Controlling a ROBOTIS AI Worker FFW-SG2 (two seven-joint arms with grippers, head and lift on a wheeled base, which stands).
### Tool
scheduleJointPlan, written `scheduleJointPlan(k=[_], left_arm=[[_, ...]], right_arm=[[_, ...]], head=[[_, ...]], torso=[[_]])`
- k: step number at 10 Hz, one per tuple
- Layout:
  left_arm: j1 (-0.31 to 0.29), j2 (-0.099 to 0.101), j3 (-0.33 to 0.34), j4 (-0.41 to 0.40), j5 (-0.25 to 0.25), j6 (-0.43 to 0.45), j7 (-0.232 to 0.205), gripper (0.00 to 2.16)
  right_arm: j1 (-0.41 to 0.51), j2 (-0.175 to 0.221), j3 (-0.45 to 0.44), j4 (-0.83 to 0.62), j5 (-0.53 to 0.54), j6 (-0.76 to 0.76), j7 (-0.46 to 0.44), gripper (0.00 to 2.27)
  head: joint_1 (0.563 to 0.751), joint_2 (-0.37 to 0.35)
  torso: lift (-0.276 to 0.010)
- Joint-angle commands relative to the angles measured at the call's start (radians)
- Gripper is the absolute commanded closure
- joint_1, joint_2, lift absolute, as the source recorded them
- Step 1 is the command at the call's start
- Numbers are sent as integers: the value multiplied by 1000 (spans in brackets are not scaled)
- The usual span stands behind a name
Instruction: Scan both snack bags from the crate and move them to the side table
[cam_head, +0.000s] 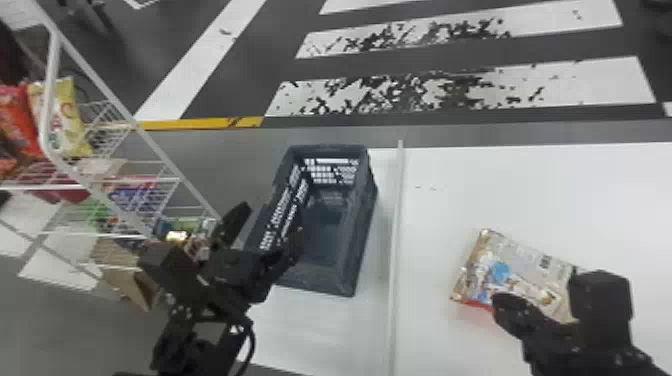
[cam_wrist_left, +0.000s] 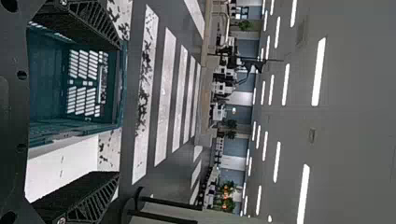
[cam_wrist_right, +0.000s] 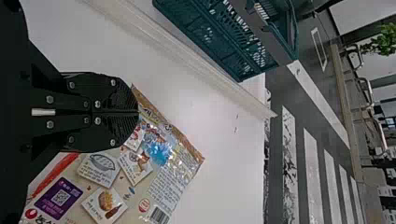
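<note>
Between crate (cam_head: 361, 235) and snack bag (cam_head: 525, 270) runs a raised strip (cam_head: 395, 260). Your left gripper (cam_head: 272, 222) gapes, empty; your right gripper (cam_head: 506, 301) is closed above the bag, any hold unclear.

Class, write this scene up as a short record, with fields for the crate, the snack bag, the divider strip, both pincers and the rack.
crate: left of the divider strip
snack bag: lying right of the strip
divider strip: pale, between crate and bag
left pincer: open, by the crate's left side
right pincer: shut, over the snack bag
rack: white wire, at far left, holding packets
</note>
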Motion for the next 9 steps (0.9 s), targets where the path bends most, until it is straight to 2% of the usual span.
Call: scheduleJointPlan(k=[1,3,9], left_arm=[[11,-2,-6,-1,-3,-8,-2,36],[29,0,-6,-1,-3,-33,-4,36],[47,-2,-11,-4,-10,-51,-4,36]], right_arm=[[-83,3,17,78,-1,8,2,2240],[-164,3,18,155,-19,5,31,2240],[-373,29,18,399,-35,29,28,2240]], head=[[695,350],[695,350],[695,350]], torso=[[-29],[-29],[-29]])
